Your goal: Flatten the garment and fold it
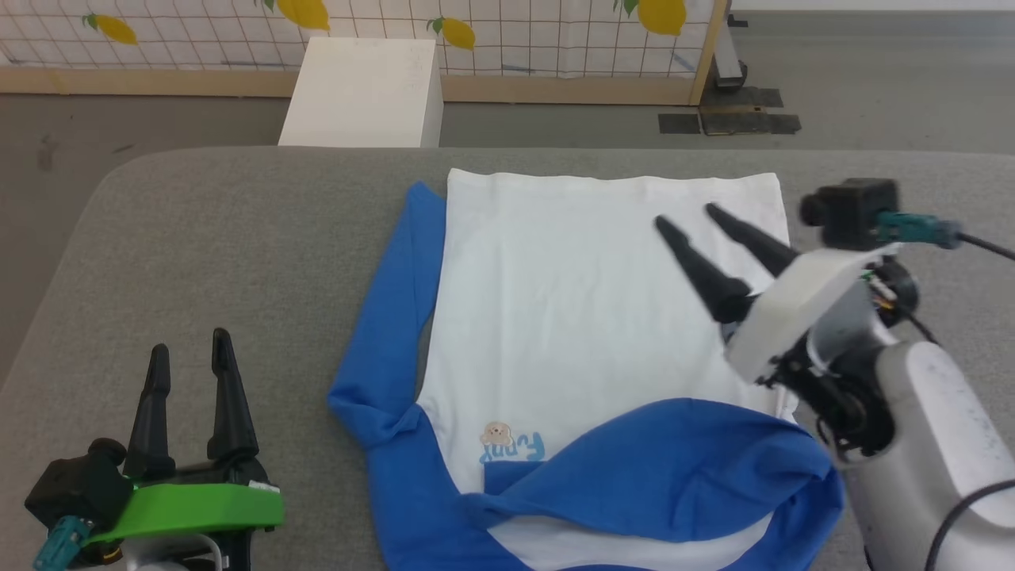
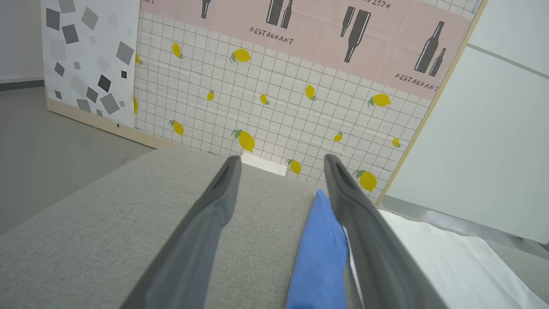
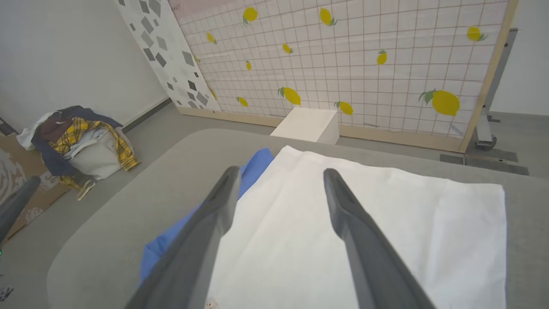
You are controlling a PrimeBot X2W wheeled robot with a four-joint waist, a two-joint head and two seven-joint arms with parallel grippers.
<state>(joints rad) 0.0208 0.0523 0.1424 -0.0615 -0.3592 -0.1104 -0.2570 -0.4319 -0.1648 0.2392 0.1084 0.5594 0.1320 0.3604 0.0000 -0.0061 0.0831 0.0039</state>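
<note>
Garment [image 1: 587, 317] lies flat, one sleeve [image 1: 674, 460] folded in, remainder unfolded; left gripper [image 1: 190, 342] and right gripper [image 1: 686, 216] fingers spread, empty.

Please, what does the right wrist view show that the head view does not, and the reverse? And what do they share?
Right wrist view: a heap of clothes with yellow plaid cloth on the floor, and a white panel with grey squares.
Head view: one royal-blue sleeve folded across the chest, and the black wrist camera.
Both: the soft white shirt with royal-blue sleeves, the grey padded surface, the white box, the open right claw.
</note>
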